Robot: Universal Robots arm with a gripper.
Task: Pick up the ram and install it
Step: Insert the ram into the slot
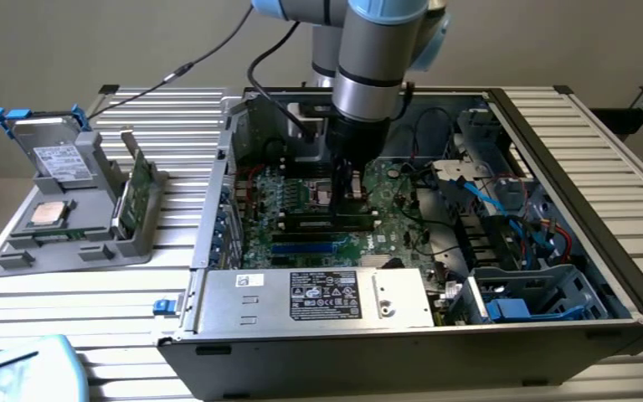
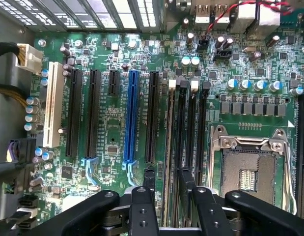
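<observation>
gripper (image 2: 172,196) stands wide astride the ram (image 2: 169,157), edge-up in a slot of the motherboard (image 2: 110,123). light, stiff, fragile: likely best pinched on its flat faces, mid-length.

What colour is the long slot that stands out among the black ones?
The slot is bright blue, clearest in the wrist view.
</observation>
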